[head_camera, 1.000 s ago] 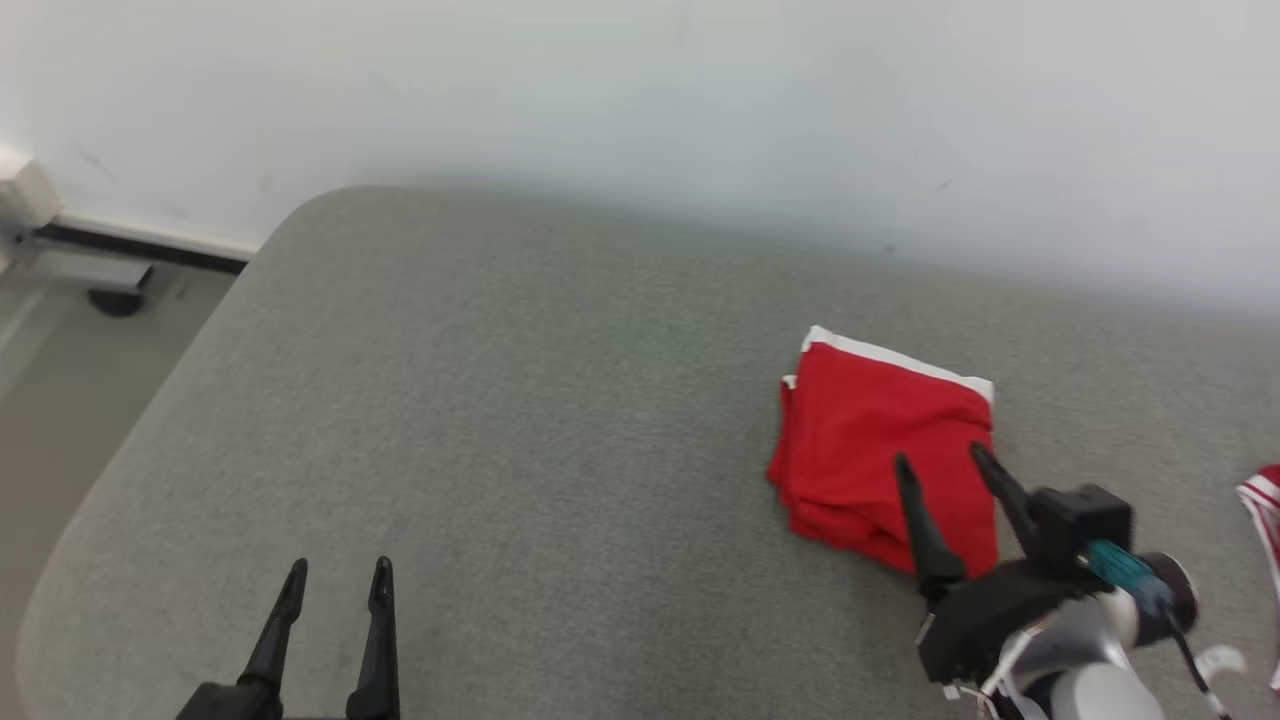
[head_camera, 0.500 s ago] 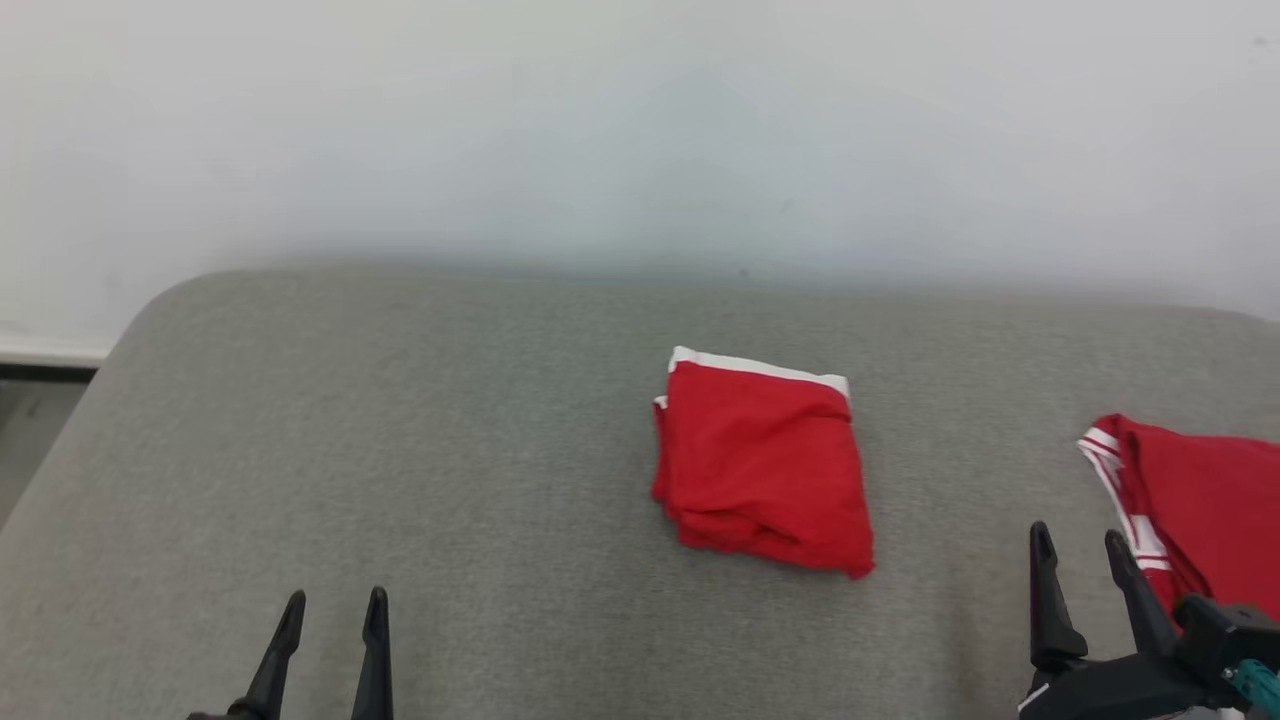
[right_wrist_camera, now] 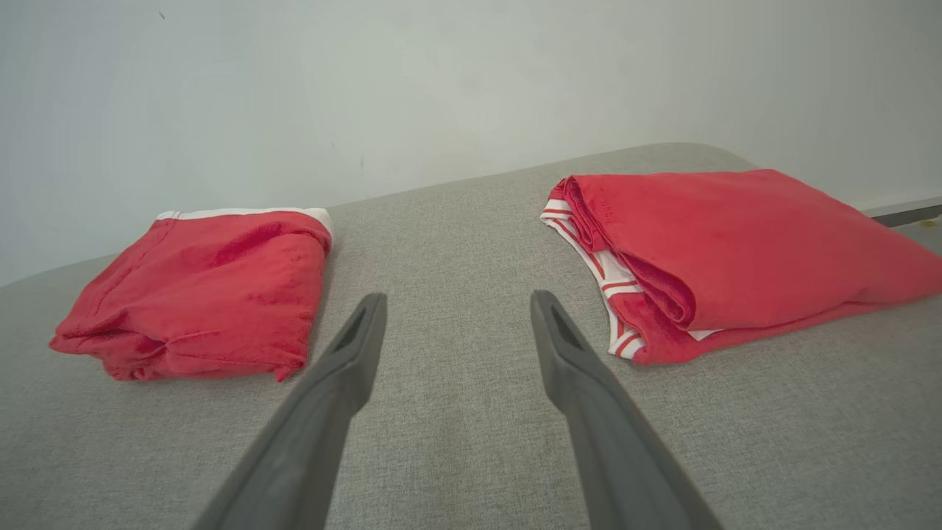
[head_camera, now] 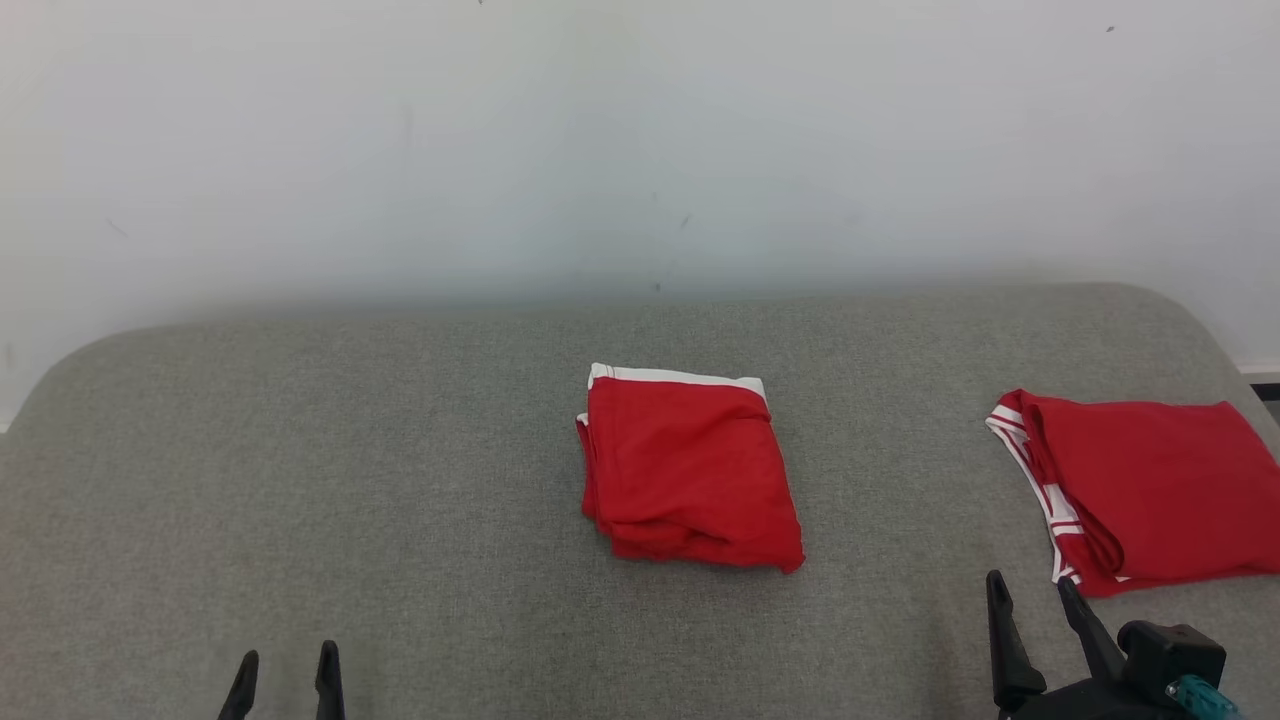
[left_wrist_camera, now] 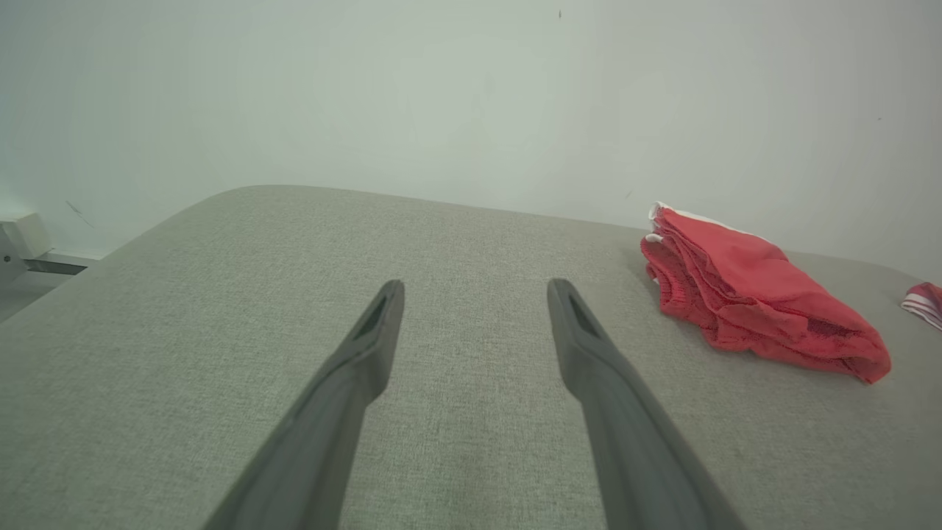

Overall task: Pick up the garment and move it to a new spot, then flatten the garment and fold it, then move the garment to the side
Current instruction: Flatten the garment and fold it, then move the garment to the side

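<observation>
A folded red garment with a white band (head_camera: pixel 688 470) lies at the middle of the grey padded table (head_camera: pixel 400 480); it also shows in the left wrist view (left_wrist_camera: pixel 751 294) and the right wrist view (right_wrist_camera: pixel 199 291). A second folded red garment with white stripes (head_camera: pixel 1140 490) rests at the table's right end, seen close in the right wrist view (right_wrist_camera: pixel 728 243). My left gripper (head_camera: pixel 285 672) stands open at the lower left, well away from both, with nothing between its fingers (left_wrist_camera: pixel 475 294). My right gripper (head_camera: pixel 1030 595) is open at the lower right, between the two garments and nearer the striped one (right_wrist_camera: pixel 452 305).
A pale wall (head_camera: pixel 640 140) runs just behind the table. The table's rounded corners show at the far left and far right. A strip of floor and skirting shows past the right corner (head_camera: pixel 1262 385). Bare grey surface lies left of the middle garment.
The head camera has swung right, so the whole picture shifted left and the striped garment came fully into view. My right gripper drew back from the middle garment to the lower right.
</observation>
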